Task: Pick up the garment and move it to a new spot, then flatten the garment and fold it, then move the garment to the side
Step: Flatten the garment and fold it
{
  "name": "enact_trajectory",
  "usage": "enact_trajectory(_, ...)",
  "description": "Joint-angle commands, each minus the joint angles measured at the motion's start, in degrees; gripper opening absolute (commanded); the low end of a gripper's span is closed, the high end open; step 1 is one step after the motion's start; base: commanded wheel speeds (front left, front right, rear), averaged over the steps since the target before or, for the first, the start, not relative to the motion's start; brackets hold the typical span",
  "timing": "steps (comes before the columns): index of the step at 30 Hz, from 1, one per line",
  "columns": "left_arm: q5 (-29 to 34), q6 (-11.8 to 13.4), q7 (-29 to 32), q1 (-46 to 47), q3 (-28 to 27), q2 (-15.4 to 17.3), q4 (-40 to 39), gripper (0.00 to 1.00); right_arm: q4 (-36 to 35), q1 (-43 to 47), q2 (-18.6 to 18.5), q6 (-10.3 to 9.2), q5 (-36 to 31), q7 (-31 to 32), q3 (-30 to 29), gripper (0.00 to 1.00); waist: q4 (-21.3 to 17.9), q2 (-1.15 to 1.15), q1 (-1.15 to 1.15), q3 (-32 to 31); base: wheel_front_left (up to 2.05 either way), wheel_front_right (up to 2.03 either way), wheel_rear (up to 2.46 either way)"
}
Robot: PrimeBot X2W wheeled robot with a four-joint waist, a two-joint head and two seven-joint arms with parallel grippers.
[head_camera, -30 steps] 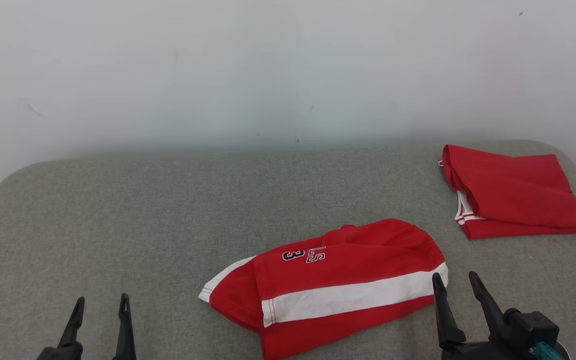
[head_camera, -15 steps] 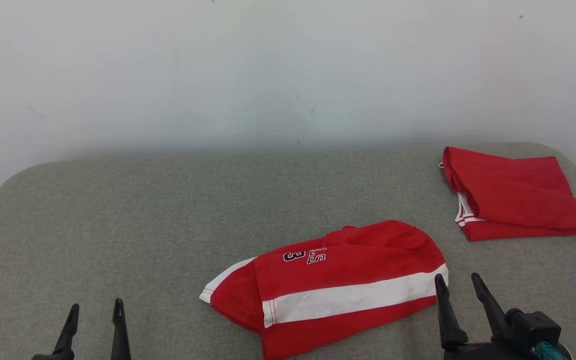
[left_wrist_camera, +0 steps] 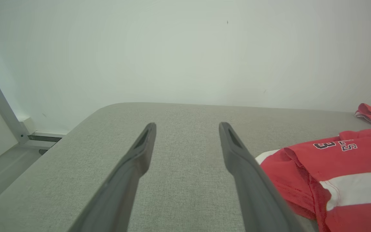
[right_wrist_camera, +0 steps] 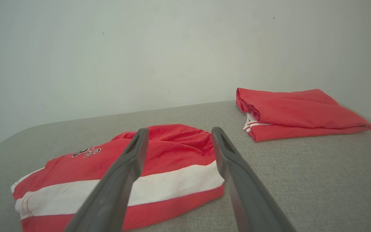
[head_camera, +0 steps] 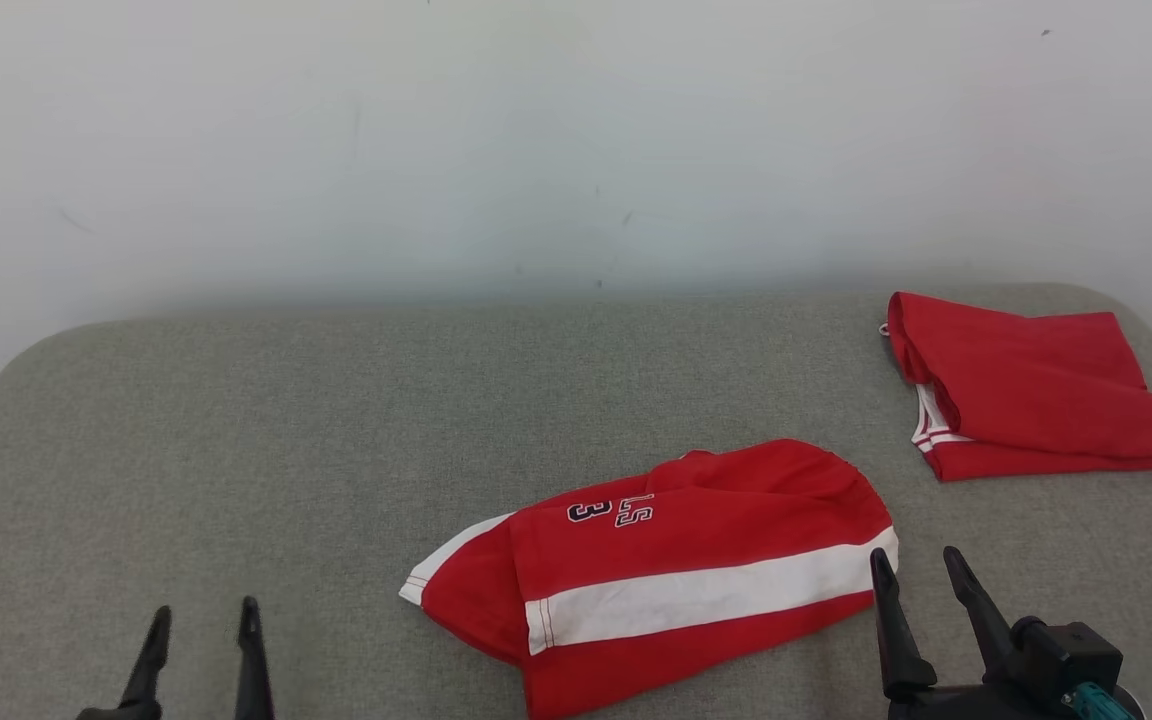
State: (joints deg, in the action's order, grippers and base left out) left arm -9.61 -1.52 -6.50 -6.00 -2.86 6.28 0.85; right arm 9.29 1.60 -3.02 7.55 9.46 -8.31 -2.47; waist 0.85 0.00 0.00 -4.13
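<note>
- Looking down from the head view, we see a red garment with a white stripe lying loosely bunched on the grey padded table, near the front edge and a little right of the middle.
- A dark "3" and some letters are printed near its far edge.
- Our right gripper sits just beside the garment's right end. Its jaws are spread wide and hold nothing. The nearer finger does not touch the cloth.
- In the right wrist view, the striped end of the garment shows between the two fingers.
- Our left gripper is at the lower left, well apart from the garment, over bare table. Its jaws are also spread wide and empty.
- A second red garment, folded, rests at the table's far right corner, apart from the first.
- A white wall rises behind the table.
</note>
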Motion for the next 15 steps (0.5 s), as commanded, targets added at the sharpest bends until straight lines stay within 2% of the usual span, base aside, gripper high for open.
enact_trajectory(1,0.2,-0.5,-0.1,-0.2,1.0,-0.1,-0.1,1.00,-0.1,0.5,0.2,-0.16,-0.4,0.0,-0.1,1.00,-0.1,0.00,0.00,0.1,0.00,0.00,0.00)
enact_trajectory(8,-0.4,-3.1,0.0,2.3,8.1,-1.6,3.2,1.00,0.1,0.1,0.2,-0.16,-0.5,0.2,-0.1,1.00,-1.4,0.00,0.00,1.0,0.00,0.00,0.00)
enact_trajectory(15,-3.0,-5.2,-2.0,6.7,16.7,-2.8,12.0,1.00,0.6,-1.0,0.2,-0.16,-0.5,0.2,0.6,1.00,-4.9,0.00,0.00,2.8,0.00,0.00,0.00)
